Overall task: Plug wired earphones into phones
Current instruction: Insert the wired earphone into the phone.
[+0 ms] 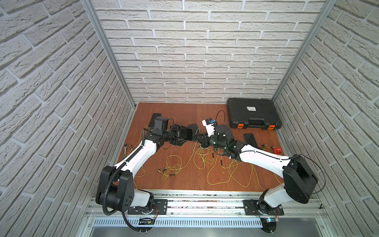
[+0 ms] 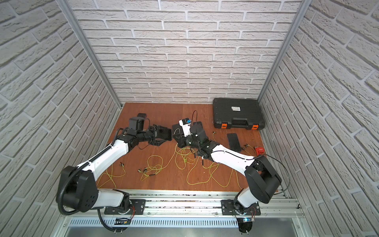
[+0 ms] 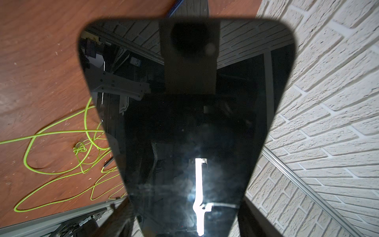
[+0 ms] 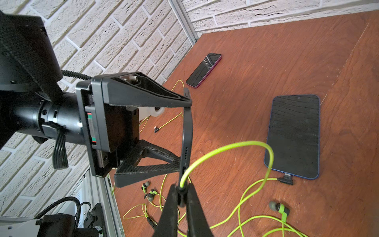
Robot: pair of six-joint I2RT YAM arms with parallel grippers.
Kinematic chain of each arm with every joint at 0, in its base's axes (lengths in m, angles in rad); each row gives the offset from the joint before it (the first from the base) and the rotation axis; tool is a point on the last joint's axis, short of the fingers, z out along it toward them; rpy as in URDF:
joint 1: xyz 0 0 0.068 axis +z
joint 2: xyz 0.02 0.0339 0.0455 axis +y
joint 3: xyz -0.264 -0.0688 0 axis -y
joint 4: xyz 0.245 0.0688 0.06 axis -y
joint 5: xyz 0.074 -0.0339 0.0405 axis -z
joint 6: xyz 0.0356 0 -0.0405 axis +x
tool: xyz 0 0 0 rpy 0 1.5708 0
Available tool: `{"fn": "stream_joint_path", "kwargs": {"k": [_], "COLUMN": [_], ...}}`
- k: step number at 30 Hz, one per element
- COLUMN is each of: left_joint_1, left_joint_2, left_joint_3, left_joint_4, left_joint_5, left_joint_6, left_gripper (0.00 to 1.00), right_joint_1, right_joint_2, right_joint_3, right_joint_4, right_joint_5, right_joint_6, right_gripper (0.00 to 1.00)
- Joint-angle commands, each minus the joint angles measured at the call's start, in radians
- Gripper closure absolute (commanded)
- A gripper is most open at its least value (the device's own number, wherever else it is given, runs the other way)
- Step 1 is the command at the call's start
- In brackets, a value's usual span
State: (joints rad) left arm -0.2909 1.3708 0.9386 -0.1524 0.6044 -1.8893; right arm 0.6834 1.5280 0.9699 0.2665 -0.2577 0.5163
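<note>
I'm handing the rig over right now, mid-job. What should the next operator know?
Left tool: clamped across a phone, held on edge above the table.
Right tool: shut on an earphone plug at that phone's bottom edge; whether it is seated is unclear.
Done: a second phone, flat on the table, looks plugged in.
Left: seat this plug, then check the corner phone and the phone by the case.
</note>
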Motion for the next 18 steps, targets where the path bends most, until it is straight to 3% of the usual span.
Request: {"fn": "stream_joint_path", "kwargs": {"k": [1,18], "left_joint_1": [0.000,-0.007], "left_joint_2": [-0.036,-0.039], "left_joint_3": [-0.013,-0.007], "left_joint_4": [0.071,0.089], "left_joint_5": [0.024,0.029], "left_joint_6": [-0.002,-0.005], "left_gripper": [1.00,1.00], "right_joint_1": [0.001,0.002], "right_joint_2": [0.000,0.033], "right_joint_3": [-0.008,-0.005], "right_joint_4": [0.059,0.067], "right_joint_5": [0.008,0.000], "right_joint_6": [-0.004,0.003], "right_gripper": [0.94,0.94]}}
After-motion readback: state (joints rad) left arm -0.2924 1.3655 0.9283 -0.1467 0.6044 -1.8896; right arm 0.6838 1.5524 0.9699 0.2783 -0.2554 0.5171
